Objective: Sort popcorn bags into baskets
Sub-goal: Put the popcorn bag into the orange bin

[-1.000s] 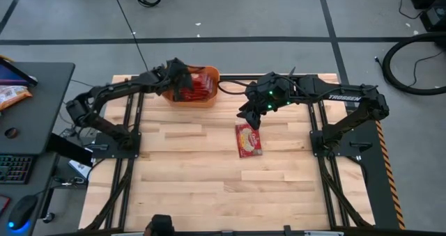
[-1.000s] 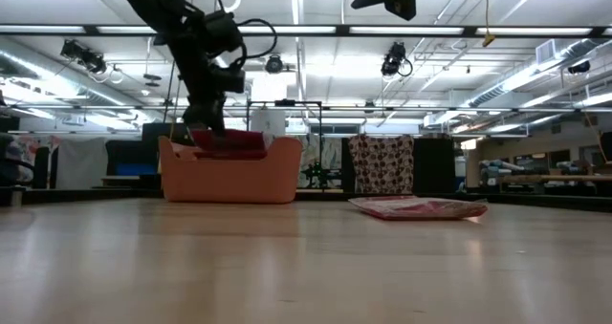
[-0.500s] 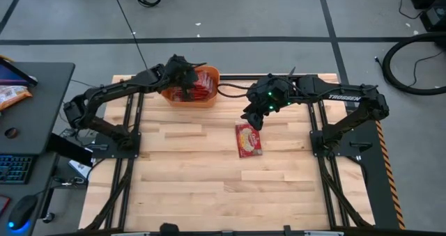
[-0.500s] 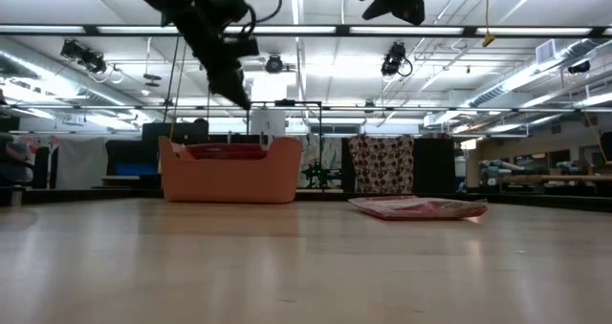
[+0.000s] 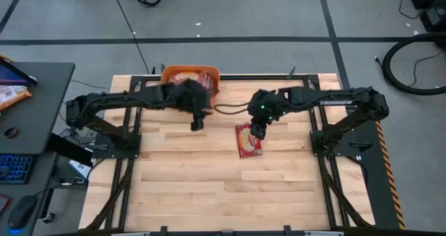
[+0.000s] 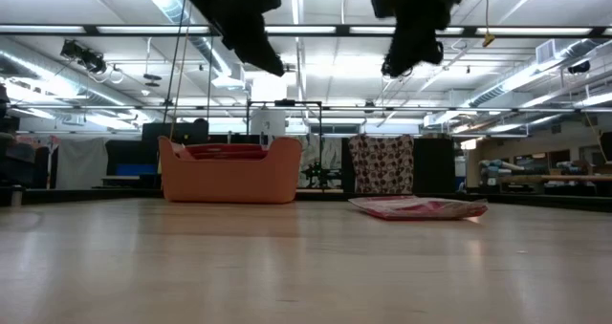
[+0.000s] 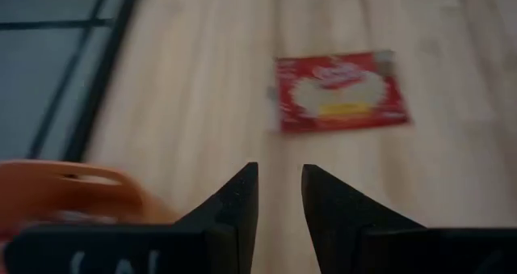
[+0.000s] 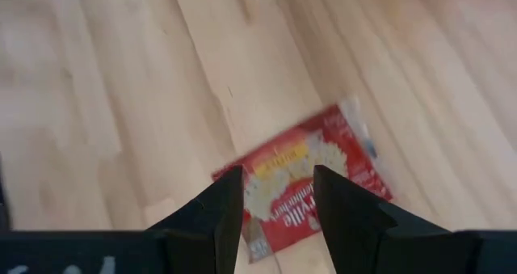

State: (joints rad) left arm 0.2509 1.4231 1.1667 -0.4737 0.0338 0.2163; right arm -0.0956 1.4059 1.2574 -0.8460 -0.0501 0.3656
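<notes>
One red popcorn bag (image 5: 249, 140) lies flat on the table right of centre; it also shows as the bag (image 6: 418, 207), (image 7: 339, 90), (image 8: 303, 189). The orange basket (image 5: 190, 74) stands at the far edge, with red bags (image 6: 228, 151) showing at its rim. My right gripper (image 5: 258, 129) hangs open in the air high above the lone bag's far end, and its fingers frame the bag in the wrist view (image 8: 279, 201). My left gripper (image 5: 197, 121) hovers near the basket's near side with a narrow gap between its fingers (image 7: 279, 195), holding nothing.
Both arms reach in over the table's far half, and their grippers (image 6: 253, 28), (image 6: 416, 28) hang high above the tabletop. The left arm crosses over the basket's near rim. Bare wood (image 5: 230, 187) spreads across the near half. A desk with a keyboard (image 5: 14, 168) stands left of the table.
My left gripper has risen out of the basket and swung toward the near edge and the table's middle, leaving the bags in the basket. My right gripper has moved toward the near edge until it hangs over the lone bag. The bag has not moved.
</notes>
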